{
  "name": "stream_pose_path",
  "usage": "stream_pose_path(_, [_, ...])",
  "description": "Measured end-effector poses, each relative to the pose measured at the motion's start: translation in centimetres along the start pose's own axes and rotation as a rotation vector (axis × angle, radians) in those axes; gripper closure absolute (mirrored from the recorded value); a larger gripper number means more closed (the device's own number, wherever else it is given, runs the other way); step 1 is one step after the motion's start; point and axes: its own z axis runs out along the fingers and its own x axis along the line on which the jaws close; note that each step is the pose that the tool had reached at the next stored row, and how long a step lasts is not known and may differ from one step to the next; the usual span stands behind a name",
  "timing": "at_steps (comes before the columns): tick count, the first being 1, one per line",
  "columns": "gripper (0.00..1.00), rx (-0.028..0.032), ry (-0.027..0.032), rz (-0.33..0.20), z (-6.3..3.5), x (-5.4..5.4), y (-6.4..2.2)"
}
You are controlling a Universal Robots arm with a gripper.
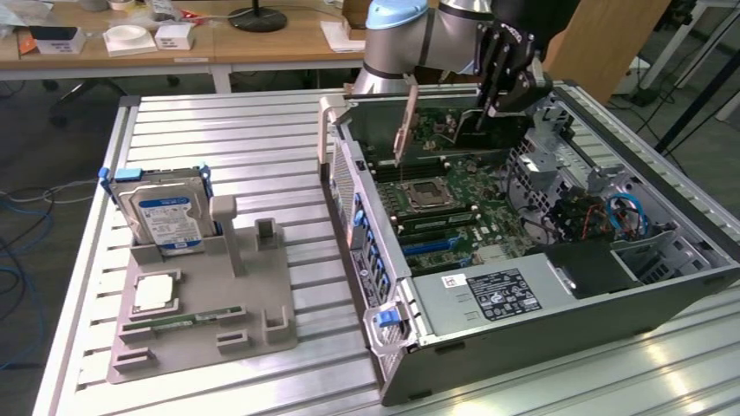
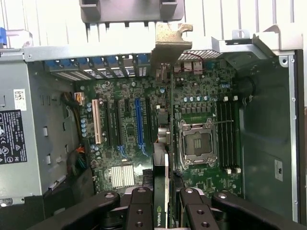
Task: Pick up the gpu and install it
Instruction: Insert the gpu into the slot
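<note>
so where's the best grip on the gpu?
Probably as it is held now: gripper pinching the gpu's two flat faces, away from the bracket, coming from above the open case. It stands edge-on, which leaves its lower edge and bracket free.

gpu (image 1: 405,126) is held on edge by the gripper (image 1: 500,106), jaws clamped on it, above the far part of the motherboard (image 1: 463,199) inside the open case (image 1: 578,338). On the exterior view's left, a grey fixture (image 1: 260,295) is set on the slatted table (image 1: 231,147). A hard drive (image 1: 168,212) is stood upright at its far end and a memory stick (image 1: 185,319) is laid nearer.
</note>
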Motion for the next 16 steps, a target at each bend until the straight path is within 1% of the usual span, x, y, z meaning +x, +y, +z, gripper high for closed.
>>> stream_pose_path(16, [0.74, -0.0001, 0.0000, -0.001, 0.42, 0.02, -0.01])
